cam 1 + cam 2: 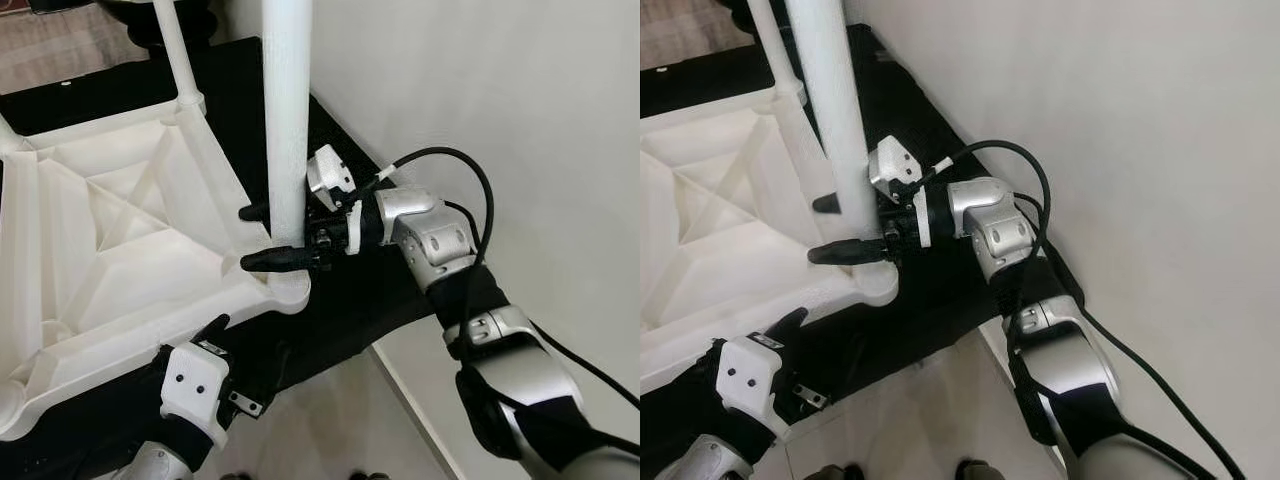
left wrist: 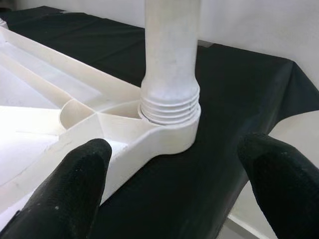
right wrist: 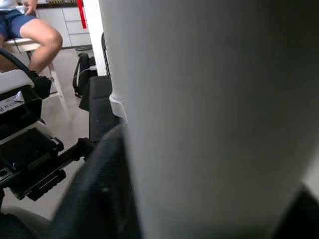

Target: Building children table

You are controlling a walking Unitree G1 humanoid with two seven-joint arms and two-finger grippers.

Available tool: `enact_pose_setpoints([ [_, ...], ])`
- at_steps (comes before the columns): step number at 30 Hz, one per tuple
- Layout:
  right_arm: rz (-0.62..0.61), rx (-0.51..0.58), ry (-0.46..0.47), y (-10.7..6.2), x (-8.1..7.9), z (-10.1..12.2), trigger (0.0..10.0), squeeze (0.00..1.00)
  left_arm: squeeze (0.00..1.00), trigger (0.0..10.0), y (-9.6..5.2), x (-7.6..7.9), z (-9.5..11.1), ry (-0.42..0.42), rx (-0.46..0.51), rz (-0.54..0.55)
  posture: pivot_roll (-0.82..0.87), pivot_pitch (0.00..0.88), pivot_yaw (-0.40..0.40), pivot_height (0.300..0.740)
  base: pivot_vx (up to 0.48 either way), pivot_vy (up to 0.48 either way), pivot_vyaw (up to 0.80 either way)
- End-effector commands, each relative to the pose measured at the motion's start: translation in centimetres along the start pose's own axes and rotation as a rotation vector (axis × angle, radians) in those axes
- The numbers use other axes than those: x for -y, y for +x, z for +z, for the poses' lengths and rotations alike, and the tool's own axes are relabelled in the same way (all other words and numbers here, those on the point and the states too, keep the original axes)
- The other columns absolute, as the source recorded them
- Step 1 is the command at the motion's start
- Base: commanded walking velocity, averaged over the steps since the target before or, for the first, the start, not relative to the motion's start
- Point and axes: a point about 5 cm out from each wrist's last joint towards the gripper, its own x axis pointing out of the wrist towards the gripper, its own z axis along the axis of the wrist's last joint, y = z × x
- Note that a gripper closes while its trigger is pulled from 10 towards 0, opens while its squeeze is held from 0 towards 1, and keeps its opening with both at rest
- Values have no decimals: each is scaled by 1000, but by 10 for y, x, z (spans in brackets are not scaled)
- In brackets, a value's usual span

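The white plastic table top (image 1: 110,250) lies upside down on a black cloth (image 1: 350,290). An upright white leg (image 1: 286,120) stands in its near right corner socket (image 2: 172,134), with several thread turns (image 2: 169,107) showing above the rim. My right gripper (image 1: 268,237) is shut on this leg well above the socket, one black finger on each side. My left gripper (image 2: 174,184) is open below the table top's front edge, facing that corner with nothing between its fingers. A second leg (image 1: 178,50) stands in the far corner.
The black-covered surface ends just right of the socket, with pale floor (image 1: 340,420) below. A white wall (image 1: 520,90) runs close along the right. In the right wrist view a person (image 3: 35,27) sits on a chair, beside a dark bag (image 3: 82,74).
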Motion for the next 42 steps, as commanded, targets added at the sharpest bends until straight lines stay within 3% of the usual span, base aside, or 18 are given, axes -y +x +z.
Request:
enact_pose_setpoints([
  [1,41,6,-5,6,-2,0,0,0,0,10000,-2,2,0,-7,-1,-6,112,191,-40,740,0,0,0],
  [10,-85,-4,0,-1,1,-8,0,0,0,10000,-2,2,1,-7,2,-3,102,191,-42,740,0,0,0],
  [14,-329,-67,75,-1,-4,-28,0,0,0,10000,-1,2,1,-7,4,-4,96,199,-58,740,0,0,0],
  [15,-455,-104,101,4,-8,-38,0,0,0,10000,-1,2,2,-6,5,-4,96,199,-58,740,0,0,0],
  [16,-455,-104,101,4,-8,-38,0,0,0,10000,-1,2,2,-6,5,-4,96,199,-58,740,0,0,0],
  [18,-864,-172,156,16,-34,-58,0,0,0,10000,-1,0,3,-3,8,-1,89,209,-48,740,0,0,0],
  [19,-864,-172,156,16,-34,-58,0,0,0,10000,-1,0,3,-3,8,-1,89,209,-48,740,0,0,0],
  [21,-1033,-159,201,22,-46,-58,0,0,0,10000,0,-1,3,0,8,-1,88,209,-48,740,0,0,0],
  [30,-967,-100,176,41,-31,-42,118,0,0,10000,3,-2,1,8,8,3,90,187,-52,740,0,0,0],
  [31,-954,-103,172,41,-31,-41,7647,0,0,10000,3,-2,1,9,9,7,88,187,-53,740,0,0,0],
  [32,-944,-105,170,41,-31,-40,7647,0,0,10000,3,-2,1,10,11,10,88,187,-53,740,0,0,0],
  [33,-900,-77,167,42,-31,-34,10000,0,0,10000,3,-2,1,10,11,11,88,187,-55,740,0,0,0],
  [35,-870,-56,165,44,-31,-30,10000,0,0,10000,3,-2,1,10,11,11,88,187,-55,740,0,0,0],
  [36,-829,-29,153,45,-30,-24,10000,686,0,10000,3,-2,1,9,11,10,87,187,-54,740,0,0,0],
  [37,-829,-29,153,45,-30,-24,10000,686,0,10000,3,-2,1,9,11,10,87,187,-54,740,0,0,0],
  [38,-743,20,141,46,-30,-13,10000,1000,0,10000,3,-2,1,7,11,8,89,189,-54,740,0,0,0],
  [41,-691,46,137,46,-30,-8,10000,1000,0,10000,3,-2,1,6,10,7,89,189,-54,740,0,0,0],
  [42,-539,99,106,45,-29,3,10000,1000,0,10000,4,-2,1,5,11,7,90,189,-55,740,0,0,0],
])
